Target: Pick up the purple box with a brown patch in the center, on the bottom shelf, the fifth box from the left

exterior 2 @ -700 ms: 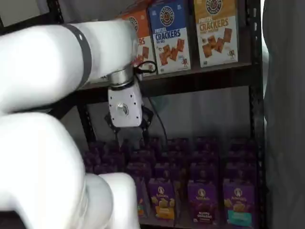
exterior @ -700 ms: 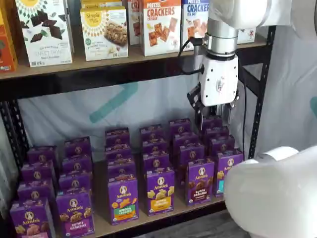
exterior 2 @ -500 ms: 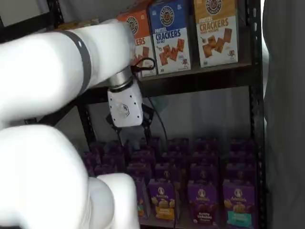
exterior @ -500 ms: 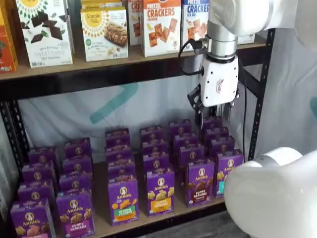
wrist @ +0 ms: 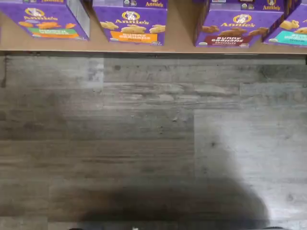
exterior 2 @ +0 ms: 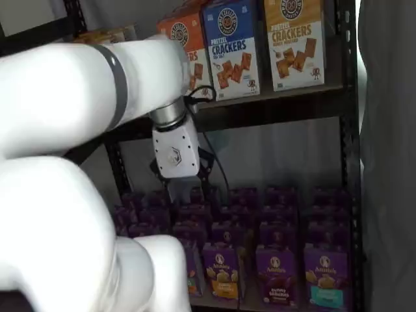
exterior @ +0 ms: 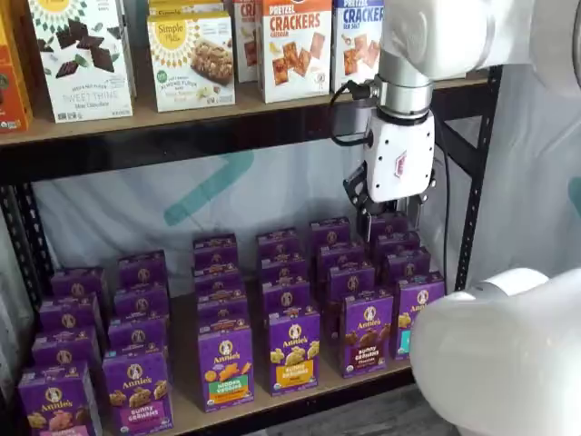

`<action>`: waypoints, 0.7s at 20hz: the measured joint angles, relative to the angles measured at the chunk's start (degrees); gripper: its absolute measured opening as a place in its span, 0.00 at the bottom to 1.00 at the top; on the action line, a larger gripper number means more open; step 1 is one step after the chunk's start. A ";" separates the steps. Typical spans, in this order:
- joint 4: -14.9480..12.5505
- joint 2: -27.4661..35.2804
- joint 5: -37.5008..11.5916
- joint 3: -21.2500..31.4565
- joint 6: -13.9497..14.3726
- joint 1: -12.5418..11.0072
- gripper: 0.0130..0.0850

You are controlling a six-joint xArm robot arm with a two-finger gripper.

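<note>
The purple box (exterior: 367, 331) with dark brown cookies at its centre stands upright in the front row of the bottom shelf (exterior: 186, 404), towards the right. It also shows in a shelf view (exterior 2: 278, 273) and in the wrist view (wrist: 235, 31), at the deck's front edge (wrist: 180, 33). In both shelf views my gripper (exterior: 392, 221) (exterior 2: 181, 188) hangs in front of the shelf, higher than the purple box. A gap shows between its black fingers (exterior: 369, 218) and nothing is in them.
An orange-band purple carton (exterior: 292, 350) and a teal-band one (exterior: 410, 313) flank the purple box. Cracker boxes (exterior: 295, 45) stand on the upper deck. A black rack post (exterior: 477, 182) is right of the gripper. My white arm link (exterior: 499, 363) covers the lower right. Grey plank floor (wrist: 153, 143) lies below.
The gripper has shifted slightly down and tilted a little. Its fingers stay apart. No box has moved.
</note>
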 joint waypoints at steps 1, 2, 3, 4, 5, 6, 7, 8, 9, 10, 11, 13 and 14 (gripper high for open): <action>-0.06 0.27 -0.81 0.38 -0.16 -0.20 1.00; -0.02 0.60 -1.63 0.76 -0.43 -0.48 1.00; 0.09 1.03 -2.40 1.09 -0.78 -0.83 1.00; 0.28 1.59 -3.22 1.44 -1.24 -1.26 1.00; 0.37 2.23 -4.10 1.80 -1.66 -1.68 1.00; 0.36 2.81 -4.97 2.16 -1.98 -2.01 1.00; 0.33 3.38 -6.02 2.62 -2.30 -2.37 1.00; 0.43 4.00 -7.09 3.08 -2.74 -2.78 1.00; 0.43 4.82 -8.14 3.49 -3.11 -3.16 1.00; 0.35 5.59 -9.17 3.90 -3.37 -3.48 1.00; 0.26 6.45 -10.43 4.40 -3.71 -3.87 1.00; 0.66 8.04 -12.93 5.33 -4.81 -4.83 1.00; 0.88 9.24 -14.37 5.80 -5.51 -5.44 1.00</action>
